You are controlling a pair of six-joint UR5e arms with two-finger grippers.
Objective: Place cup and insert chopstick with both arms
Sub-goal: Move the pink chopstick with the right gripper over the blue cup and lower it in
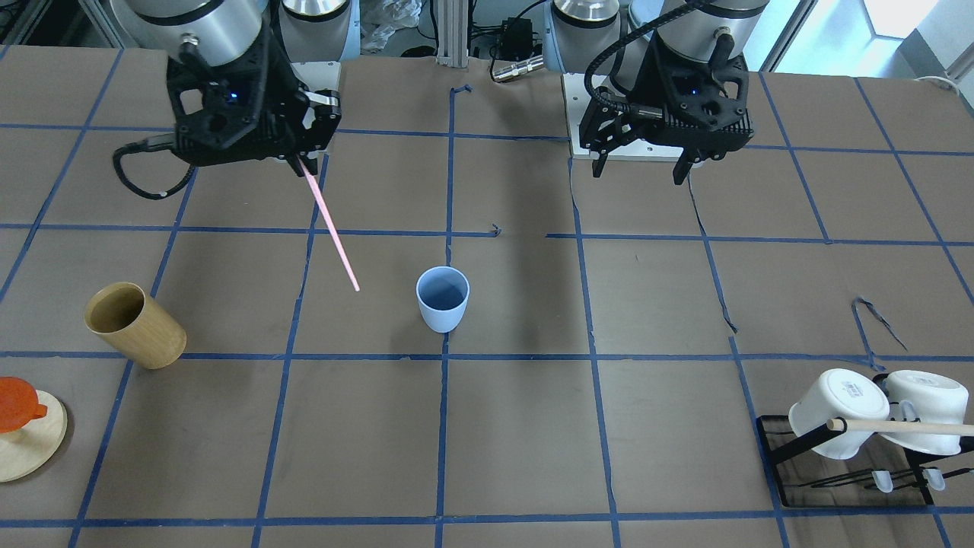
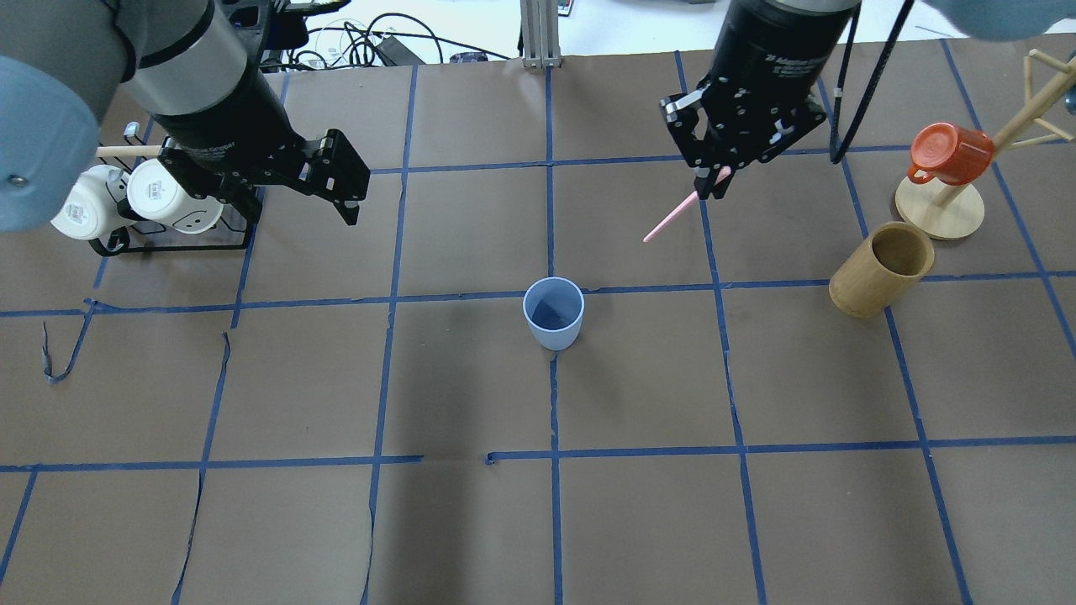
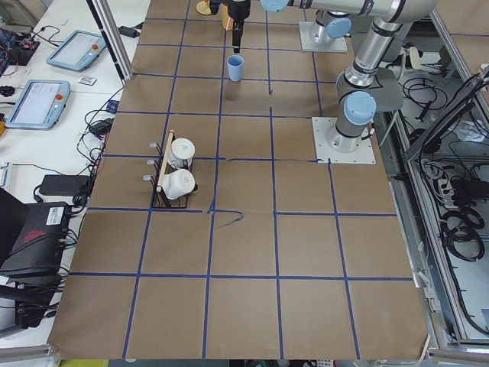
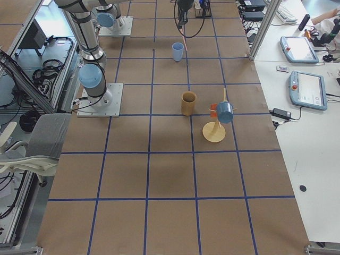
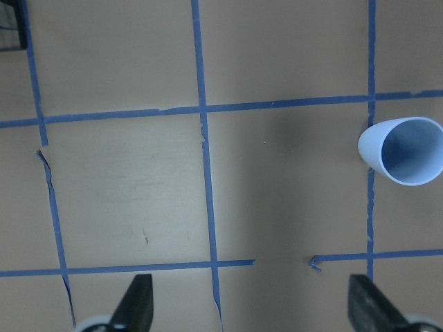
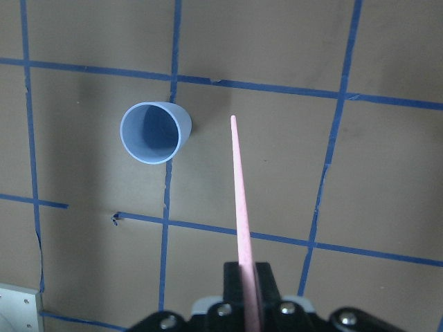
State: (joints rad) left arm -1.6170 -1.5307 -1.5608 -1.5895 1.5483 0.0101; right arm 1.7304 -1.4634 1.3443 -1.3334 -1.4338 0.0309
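Your right gripper [image 6: 248, 277] pinches the chopstick [image 6: 239, 194]; the left gripper [image 5: 252, 304] gapes empty. Centre the tip over the cup [image 6: 155, 132], then lower.

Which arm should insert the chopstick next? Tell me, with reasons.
Right. The right gripper is shut on the chopstick, whose free end slants down toward the upright cup. The left gripper is open and empty.

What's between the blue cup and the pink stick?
Nothing but bare brown table with a blue tape line, as the overhead view shows; the cup and the chopstick are apart.
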